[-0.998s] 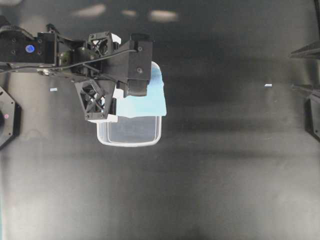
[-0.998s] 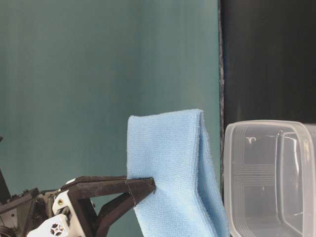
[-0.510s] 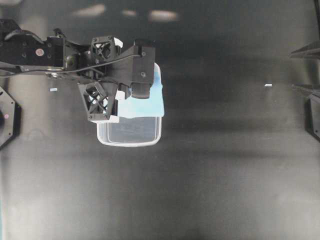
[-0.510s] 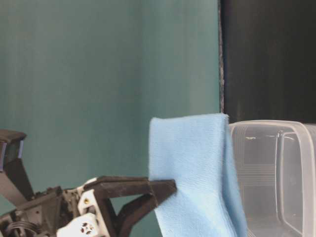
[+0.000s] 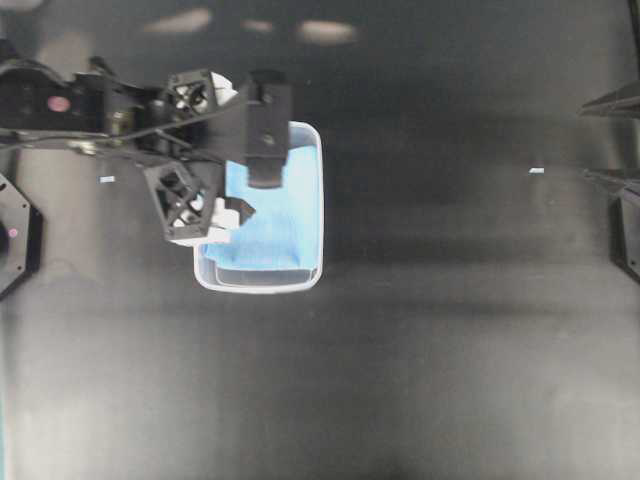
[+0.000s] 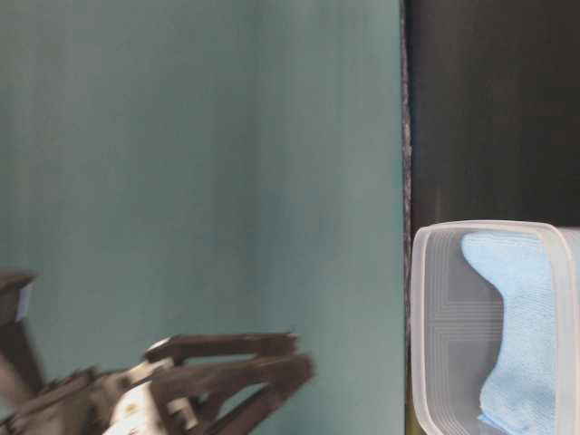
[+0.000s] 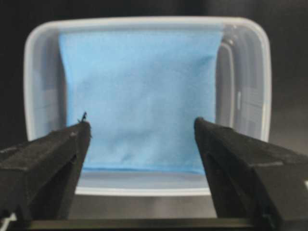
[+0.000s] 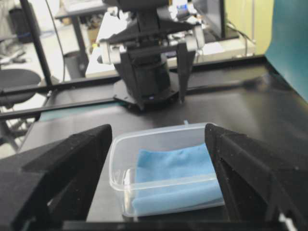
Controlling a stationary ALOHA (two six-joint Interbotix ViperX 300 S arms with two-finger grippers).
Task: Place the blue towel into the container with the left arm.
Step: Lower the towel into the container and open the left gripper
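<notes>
The blue towel (image 5: 272,222) lies flat inside the clear container (image 5: 258,288), free of both grippers. It also shows in the table-level view (image 6: 521,317), the left wrist view (image 7: 139,82) and the right wrist view (image 8: 173,166). My left gripper (image 5: 235,150) hovers over the container's left side with its jaws wide open and empty. It looks blurred in the table-level view (image 6: 294,362), and its jaws frame the towel in the left wrist view (image 7: 142,124). My right gripper (image 5: 592,140) stays open and empty at the far right edge, facing the container (image 8: 118,159).
Small white scraps lie on the black table at the right (image 5: 536,171) and the left (image 5: 107,180). A black mount (image 5: 15,235) sits at the left edge. The left arm's base (image 8: 144,72) stands behind the container.
The left gripper has opened and let go of the towel, which has dropped from hanging at the rim to lying inside the container. The gripper has drawn back to the left.
</notes>
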